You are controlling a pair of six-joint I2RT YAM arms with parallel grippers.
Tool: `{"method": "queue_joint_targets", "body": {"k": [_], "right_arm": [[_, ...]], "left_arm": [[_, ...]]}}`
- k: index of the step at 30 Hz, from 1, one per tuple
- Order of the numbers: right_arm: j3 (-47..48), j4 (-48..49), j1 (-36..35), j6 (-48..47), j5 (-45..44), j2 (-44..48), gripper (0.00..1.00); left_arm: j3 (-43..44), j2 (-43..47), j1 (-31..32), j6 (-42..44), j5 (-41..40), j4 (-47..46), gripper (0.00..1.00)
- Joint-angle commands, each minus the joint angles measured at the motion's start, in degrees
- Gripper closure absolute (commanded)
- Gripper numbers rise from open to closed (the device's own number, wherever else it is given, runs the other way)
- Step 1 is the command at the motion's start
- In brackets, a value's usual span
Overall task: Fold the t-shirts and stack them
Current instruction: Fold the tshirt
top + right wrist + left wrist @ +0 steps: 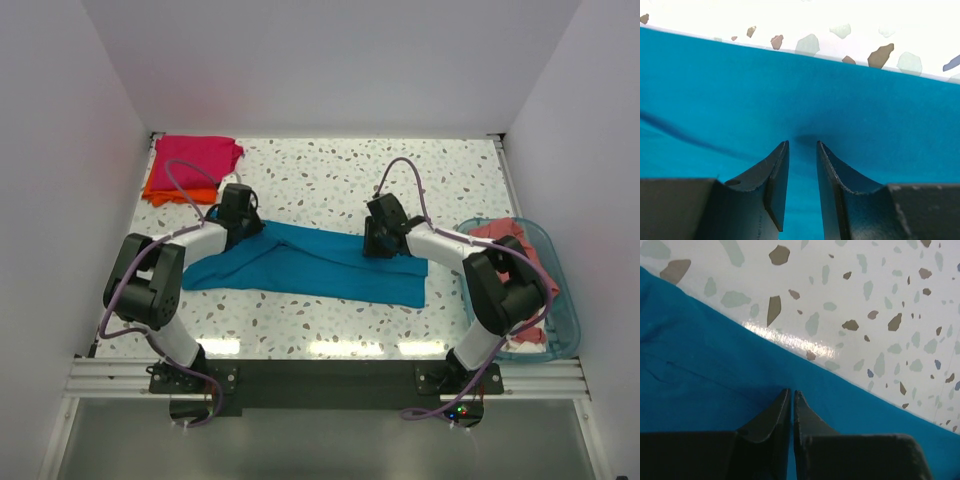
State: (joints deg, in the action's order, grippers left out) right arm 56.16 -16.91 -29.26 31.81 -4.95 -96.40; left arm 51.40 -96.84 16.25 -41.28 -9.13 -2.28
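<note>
1. At about 4 o'clock on the table (320, 170), nearest the right arm's base, a clear blue basket (566, 290) holds the crumpled salmon t-shirt (505, 235).
2. Mid-table, the teal t-shirt (320, 265) lies as a long band from 9 toward 4 o'clock. It looks part-folded, so I judge this to be the shirt in hand.
3. On its far edge toward 10 o'clock, the left gripper (791, 392) is pressed nearly together with a sliver of teal in the slit — the cloth beneath, not yet held, by my reading. Toward 1 o'clock, the right gripper (802, 145) stands partly spread, tips at the cloth, nothing visibly caught.
4. At 11 o'clock, in the far corner, the magenta t-shirt (195, 155) sits folded on the orange t-shirt (180, 193) — the stack.
5. Next, I judge, both grippers must close on the edge. Then both should lift evenly and carry it toward 6 o'clock.
</note>
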Motion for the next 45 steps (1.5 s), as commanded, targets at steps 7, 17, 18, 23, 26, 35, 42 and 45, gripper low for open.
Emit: {"method": "queue_joint_targets", "body": {"k": [7, 17, 18, 23, 26, 35, 42, 45], "right_arm": [[-0.4, 4.4, -0.5, 0.9, 0.7, -0.5, 0.68], [-0.7, 3.4, -0.5, 0.5, -0.3, 0.8, 0.68], [-0.7, 3.3, -0.5, 0.5, -0.3, 0.9, 0.68], [-0.5, 3.1, -0.5, 0.3, -0.2, 1.0, 0.68], [-0.4, 2.9, -0.5, 0.2, -0.2, 1.0, 0.68], [-0.1, 2.3, -0.5, -0.1, -0.2, 1.4, 0.68], [-0.4, 2.5, -0.5, -0.2, -0.1, 0.6, 0.68], [-0.5, 2.7, -0.5, -0.3, -0.1, 0.3, 0.68]], "left_arm": [[-2.5, 2.7, -0.1, 2.4, 3.5, -1.1, 0.91], [-3.7, 4.0, 0.1, 2.6, 8.1, -0.8, 0.94], [-4.0, 4.4, 0.2, 2.5, 8.3, -0.8, 0.95], [-6.7, 7.1, 0.4, 1.9, 8.9, -1.5, 0.95], [-8.0, 8.3, 0.5, 1.9, 10.2, -1.7, 0.96], [-12.6, 12.2, 0.8, 2.3, 12.7, -2.6, 0.97], [-14.2, 16.1, 1.0, 2.7, 13.9, -2.0, 0.98], [-14.1, 17.7, 1.3, 2.9, 14.3, -1.1, 0.98]]}}
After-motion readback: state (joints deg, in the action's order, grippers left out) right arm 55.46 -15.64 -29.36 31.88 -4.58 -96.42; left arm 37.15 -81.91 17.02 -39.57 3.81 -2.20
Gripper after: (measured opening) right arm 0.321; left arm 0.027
